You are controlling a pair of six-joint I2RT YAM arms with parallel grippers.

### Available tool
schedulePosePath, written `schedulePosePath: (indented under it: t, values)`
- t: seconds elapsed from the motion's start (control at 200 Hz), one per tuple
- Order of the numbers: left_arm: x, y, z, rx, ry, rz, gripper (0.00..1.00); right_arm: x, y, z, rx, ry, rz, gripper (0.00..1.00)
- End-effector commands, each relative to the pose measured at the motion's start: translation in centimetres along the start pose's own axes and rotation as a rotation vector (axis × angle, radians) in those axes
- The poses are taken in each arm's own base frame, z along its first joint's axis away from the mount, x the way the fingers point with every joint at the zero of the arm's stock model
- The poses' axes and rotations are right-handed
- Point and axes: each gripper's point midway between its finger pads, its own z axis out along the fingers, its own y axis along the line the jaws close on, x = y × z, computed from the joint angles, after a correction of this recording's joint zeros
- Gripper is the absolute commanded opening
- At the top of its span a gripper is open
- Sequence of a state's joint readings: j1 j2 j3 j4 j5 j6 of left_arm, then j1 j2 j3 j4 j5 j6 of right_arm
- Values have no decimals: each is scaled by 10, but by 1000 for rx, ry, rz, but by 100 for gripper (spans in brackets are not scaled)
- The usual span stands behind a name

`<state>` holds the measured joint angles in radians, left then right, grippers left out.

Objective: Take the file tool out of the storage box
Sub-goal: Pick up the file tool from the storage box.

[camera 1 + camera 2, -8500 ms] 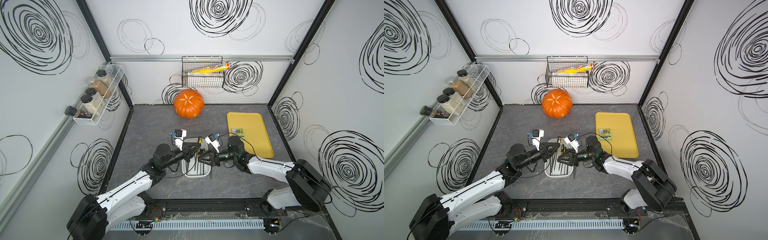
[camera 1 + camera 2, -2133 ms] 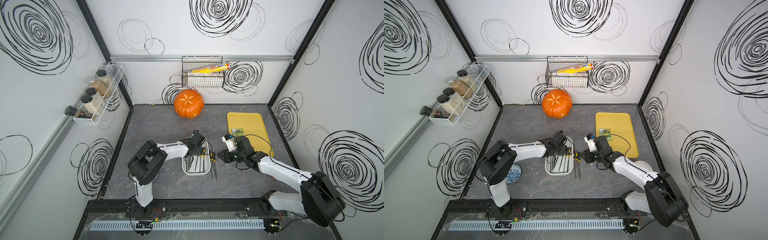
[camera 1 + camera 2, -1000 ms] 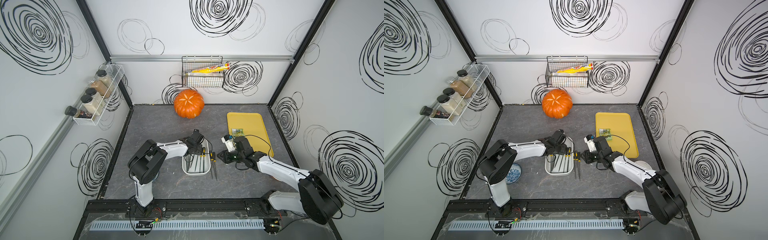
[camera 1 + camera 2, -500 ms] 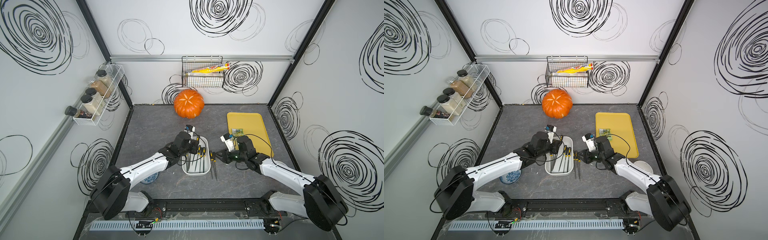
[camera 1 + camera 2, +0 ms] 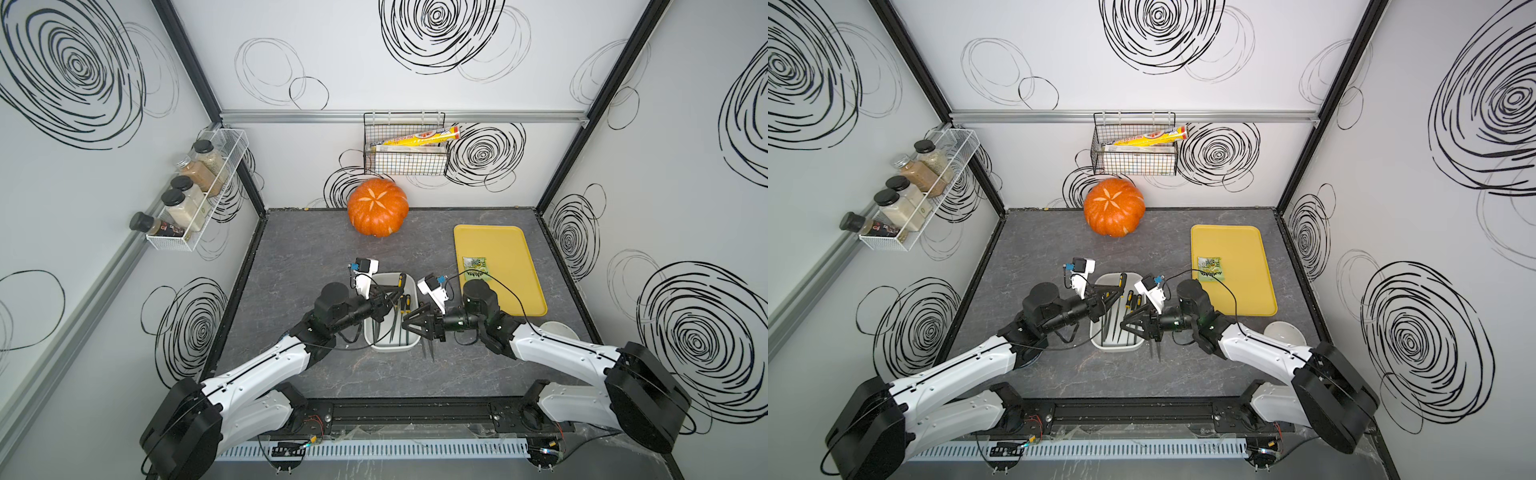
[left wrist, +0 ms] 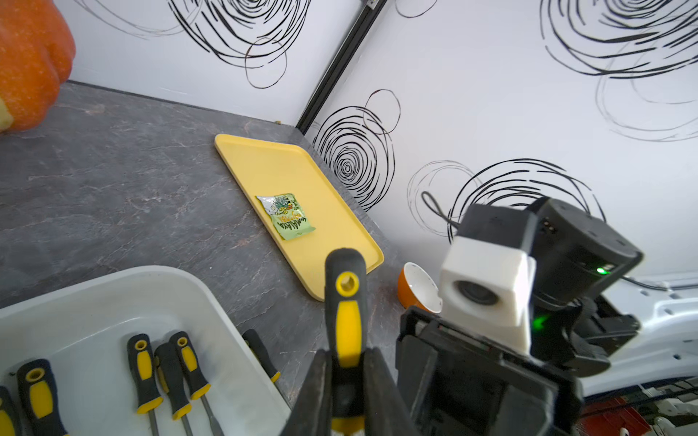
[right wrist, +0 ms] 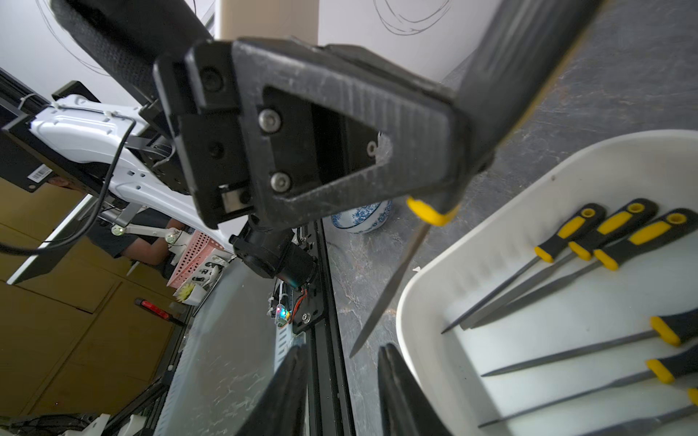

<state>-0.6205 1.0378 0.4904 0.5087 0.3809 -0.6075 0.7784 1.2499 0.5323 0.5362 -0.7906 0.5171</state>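
The white storage box (image 5: pixel 390 347) (image 5: pixel 1117 347) sits at the table's middle front, with several black-and-yellow files (image 6: pixel 143 370) (image 7: pixel 604 245) lying in it. My left gripper (image 5: pixel 390 300) (image 5: pixel 1111 300) (image 6: pixel 349 396) hovers over the box, shut on the handle of one file tool (image 6: pixel 345 302). Its blade (image 7: pixel 389 283) (image 5: pixel 376 328) hangs down toward the front. At the box's right edge, facing the left gripper, my right gripper (image 5: pixel 405 324) (image 5: pixel 1122 326) (image 7: pixel 342 389) is open with nothing between its fingers.
Two files (image 5: pixel 428 351) (image 5: pixel 1155 349) lie on the table right of the box, partly under the right gripper. A yellow tray (image 5: pixel 498 249) with a green packet (image 5: pixel 473 266) is at right, an orange bowl (image 6: pixel 415 290) near it. The pumpkin (image 5: pixel 377 207) stands at the back, and a blue-patterned bowl (image 7: pixel 362 219) left of the box.
The right gripper has moved back left to the box's right edge. The left arm has changed its posture while its gripper stayed over the box.
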Motion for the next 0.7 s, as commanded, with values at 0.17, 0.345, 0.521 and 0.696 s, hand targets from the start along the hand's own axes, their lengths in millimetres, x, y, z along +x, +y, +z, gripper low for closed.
schedulePosePath:
  t: [0.17,0.345,0.521,0.696]
  values:
    - [-16,-25,-12,110,-78,29,0,-20,15,14,-74,-38,-39,37]
    - [-14,-26,-12,116,-74,24,0,-29,12,20,-76,-57,-48,32]
    - [-11,-20,-11,92,-64,19,0,-27,9,23,-84,-51,-25,1]
    - [-10,-15,-13,55,-59,31,49,-7,-21,16,120,36,98,0]
